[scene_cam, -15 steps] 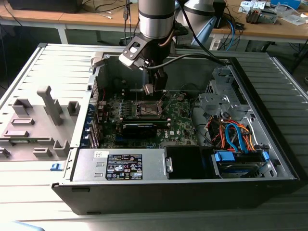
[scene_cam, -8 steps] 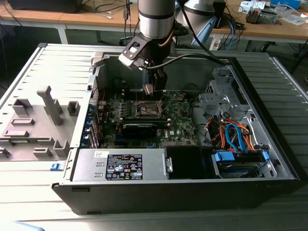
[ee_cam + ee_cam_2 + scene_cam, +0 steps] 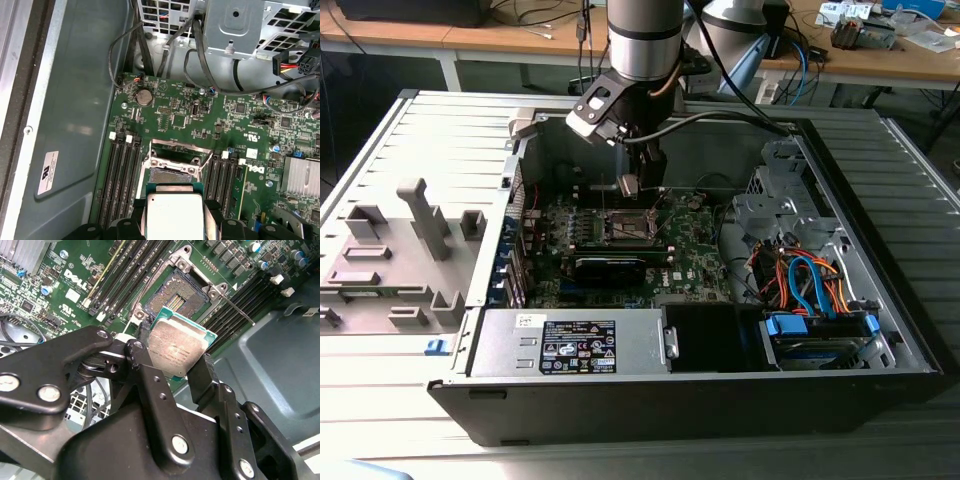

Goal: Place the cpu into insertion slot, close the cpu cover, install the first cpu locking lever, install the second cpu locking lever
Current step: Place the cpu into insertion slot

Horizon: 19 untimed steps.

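Observation:
My gripper (image 3: 628, 187) hangs over the green motherboard (image 3: 695, 250) inside the open computer case. It is shut on the cpu (image 3: 176, 347), a flat silvery square with a green rim that is gripped by two opposite edges between the black fingers (image 3: 150, 385). The insertion slot (image 3: 175, 301) lies uncovered just past the chip, its brownish contact field showing, and the chip hovers above the slot's near edge (image 3: 172, 175). The cpu cover (image 3: 176, 146) looks swung up at the slot's far side. Two thin wire levers (image 3: 239, 311) stick out beside the socket, unlatched.
Long black memory slots (image 3: 120, 175) flank the socket on both sides. A finned heat sink (image 3: 302, 175) sits near it. At the case front is the power supply (image 3: 575, 345), and a drive cage with orange and blue cables (image 3: 810, 285) is on the exterior view's right. A grey fixture (image 3: 415, 250) lies outside the case.

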Each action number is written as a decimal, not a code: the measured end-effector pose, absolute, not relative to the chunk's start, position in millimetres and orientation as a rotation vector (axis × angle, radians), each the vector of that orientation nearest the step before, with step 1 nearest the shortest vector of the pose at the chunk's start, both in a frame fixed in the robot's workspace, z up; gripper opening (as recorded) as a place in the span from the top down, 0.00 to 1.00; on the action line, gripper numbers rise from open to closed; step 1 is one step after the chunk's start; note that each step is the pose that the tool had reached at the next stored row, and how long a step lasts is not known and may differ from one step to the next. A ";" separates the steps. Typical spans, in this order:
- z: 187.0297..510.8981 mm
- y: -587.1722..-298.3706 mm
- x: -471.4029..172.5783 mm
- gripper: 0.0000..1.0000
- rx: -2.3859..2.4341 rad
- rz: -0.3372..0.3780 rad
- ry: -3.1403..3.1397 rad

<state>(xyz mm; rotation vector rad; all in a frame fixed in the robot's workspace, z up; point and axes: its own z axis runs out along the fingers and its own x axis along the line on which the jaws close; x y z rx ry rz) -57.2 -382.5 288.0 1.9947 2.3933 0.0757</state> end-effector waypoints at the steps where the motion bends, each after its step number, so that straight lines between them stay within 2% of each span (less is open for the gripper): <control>1: 288.0 -382.5 -57.2 0.45 1.996 0.076 2.392; 19: 287.6 -382.5 -57.2 0.45 2.031 0.075 2.362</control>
